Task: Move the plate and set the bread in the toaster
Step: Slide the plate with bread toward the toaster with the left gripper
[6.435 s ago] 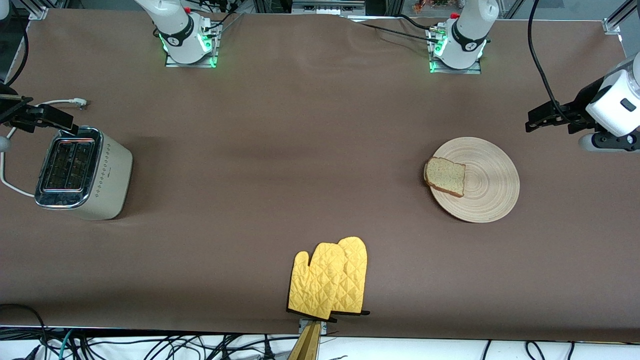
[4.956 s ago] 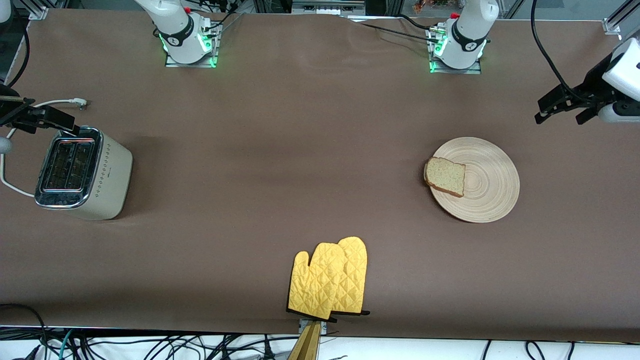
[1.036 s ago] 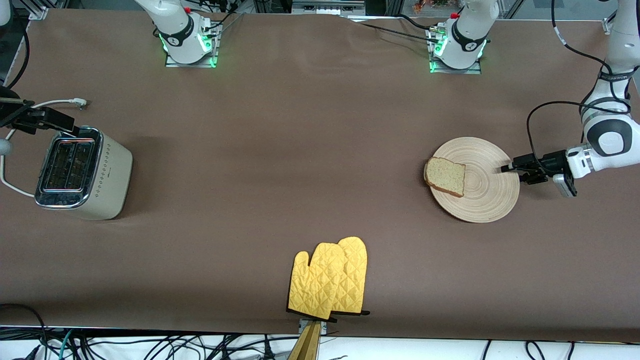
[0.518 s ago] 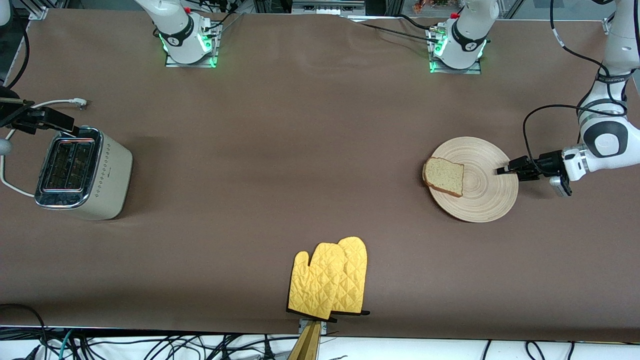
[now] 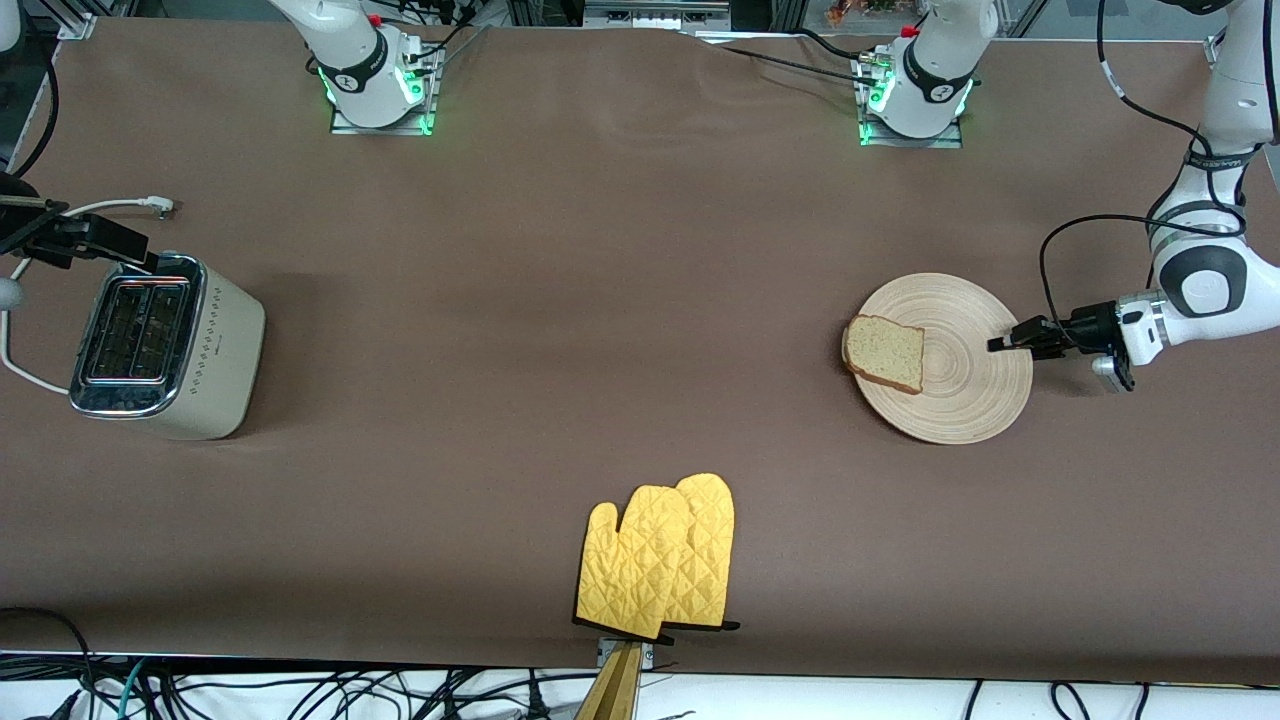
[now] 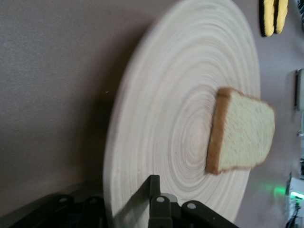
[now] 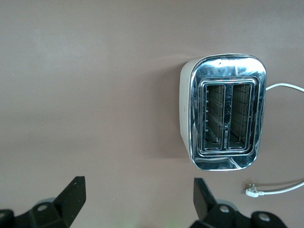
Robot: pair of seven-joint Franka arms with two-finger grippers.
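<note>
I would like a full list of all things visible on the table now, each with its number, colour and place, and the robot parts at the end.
plate: one, pale wood, toward the left arm's end of the table.
bread: one slice, tan with a darker crust, on the plate, at its edge toward the table's middle.
toaster: one, cream with a chrome top, both slots empty, toward the right arm's end.
cord: one, white, beside the toaster, its plug lying on the table.
oven mitts: two, yellow, overlapping, nearer to the front camera than the plate.
tablecloth: one, brown, over the table.
left tool: one, black, shut on the plate's rim.
right tool: one, black, open, over the table beside the toaster, waiting.
</note>
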